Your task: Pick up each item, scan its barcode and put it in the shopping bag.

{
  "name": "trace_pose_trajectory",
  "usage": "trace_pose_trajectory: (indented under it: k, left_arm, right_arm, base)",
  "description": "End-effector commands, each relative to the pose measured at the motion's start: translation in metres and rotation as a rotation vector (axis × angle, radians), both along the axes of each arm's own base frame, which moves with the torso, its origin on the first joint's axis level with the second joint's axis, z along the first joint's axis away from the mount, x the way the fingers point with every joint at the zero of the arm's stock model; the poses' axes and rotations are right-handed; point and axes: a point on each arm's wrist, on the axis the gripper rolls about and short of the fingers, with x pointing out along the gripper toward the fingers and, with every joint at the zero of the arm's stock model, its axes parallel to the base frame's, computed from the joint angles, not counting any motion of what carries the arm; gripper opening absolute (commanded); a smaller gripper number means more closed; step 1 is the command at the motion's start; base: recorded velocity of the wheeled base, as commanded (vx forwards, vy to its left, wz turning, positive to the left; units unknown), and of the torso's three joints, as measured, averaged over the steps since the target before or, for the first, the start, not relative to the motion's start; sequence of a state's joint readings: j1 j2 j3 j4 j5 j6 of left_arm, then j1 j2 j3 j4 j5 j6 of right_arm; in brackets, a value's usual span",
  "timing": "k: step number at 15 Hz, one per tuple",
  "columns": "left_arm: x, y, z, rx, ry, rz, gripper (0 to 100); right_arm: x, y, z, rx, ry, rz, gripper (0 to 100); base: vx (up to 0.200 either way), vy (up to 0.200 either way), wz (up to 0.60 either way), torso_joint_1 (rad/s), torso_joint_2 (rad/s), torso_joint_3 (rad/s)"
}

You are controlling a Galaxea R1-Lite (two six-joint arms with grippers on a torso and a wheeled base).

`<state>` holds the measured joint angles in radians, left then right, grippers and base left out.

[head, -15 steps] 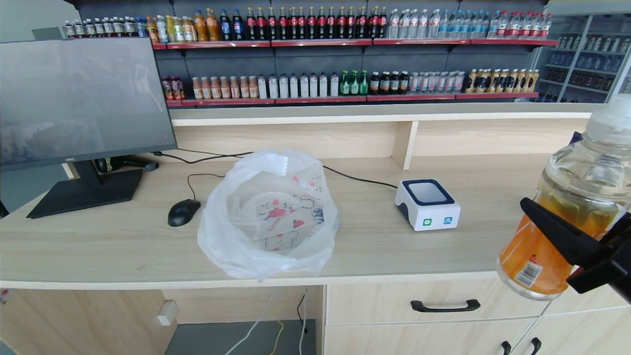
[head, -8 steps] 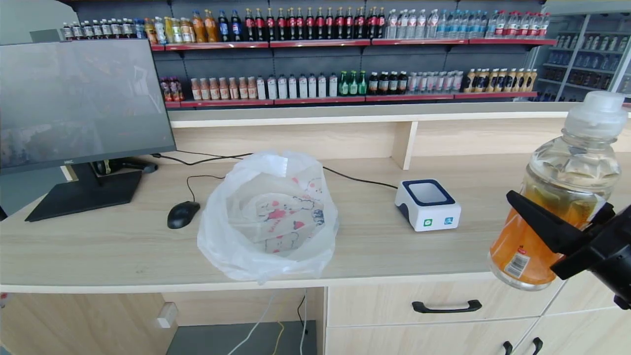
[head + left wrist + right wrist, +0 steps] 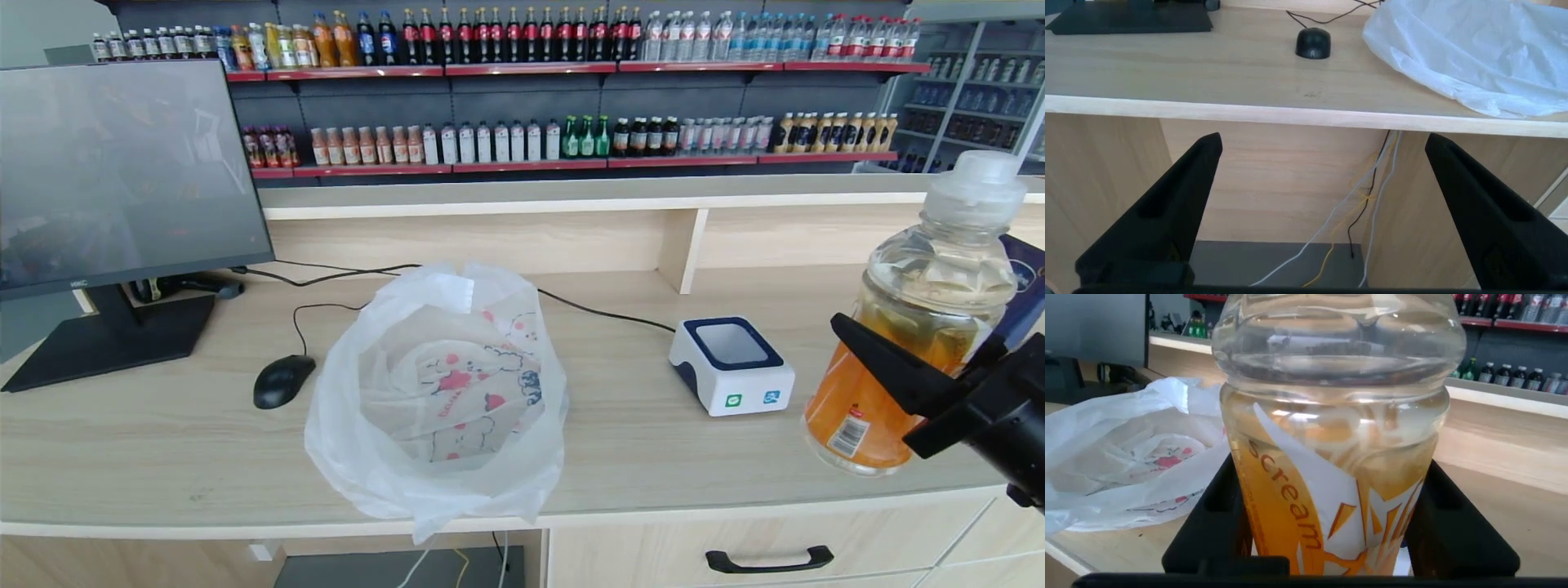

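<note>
bottle (image 3: 927, 269) nearer scanner (image 3: 731, 367), clamped in right pincer (image 3: 918, 351)

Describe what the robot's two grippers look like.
Both are matte black and carry no markings. The left gripper has two long, flat fingers that widen from blunt wedge tips toward the base. The right gripper has the same tapered black fingers, set on a blocky black body.

Bright, even light lay on the counter (image 3: 653, 457), shadows were faint, and the monitor (image 3: 122, 163) carried dim reflections.
</note>
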<state>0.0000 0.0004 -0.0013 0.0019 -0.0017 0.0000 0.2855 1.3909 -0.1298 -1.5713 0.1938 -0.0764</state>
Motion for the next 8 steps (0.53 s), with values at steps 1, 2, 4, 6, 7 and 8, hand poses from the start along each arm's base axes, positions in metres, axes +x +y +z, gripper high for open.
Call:
trace_pose_trajectory:
  k: [1,2,4,6,7,8]
  left_arm:
    - [0.0,0.0,0.0,0.0,-0.001,0.0,100]
    - [0.0,0.0,0.0,0.0,-0.001,0.0,100]
    - [0.0,0.0,0.0,0.0,-0.001,0.002,100]
    - [0.0,0.0,0.0,0.002,-0.001,0.0,100]
    - [0.0,0.0,0.0,0.002,-0.001,0.0,100]
    - [0.0,0.0,0.0,0.002,-0.001,0.0,100]
  right_arm:
    - [0.001,0.0,-0.001,-0.002,0.003,0.001,0]
    - [0.001,0.0,-0.001,-0.002,0.003,0.001,0]
    - [0.001,0.001,0.001,-0.001,-0.005,0.005,0]
    - [0.013,0.004,0.007,0.002,-0.025,0.012,0]
    - [0.021,0.006,0.01,0.0,-0.035,0.009,0]
    - [0.031,0.009,0.014,-0.007,-0.052,0.001,0]
  base:
    - [0.0,0.0,0.0,0.0,0.0,0.0]
    - [0.0,0.0,0.0,0.0,0.0,0.0]
    - [0.0,0.0,0.0,0.0,0.0,0.0]
    - [0.0,0.0,0.0,0.0,0.0,0.0]
    - [0.0,0.0,0.0,0.0,0.0,0.0]
    - [0.0,0.0,0.0,0.0,0.0,0.0]
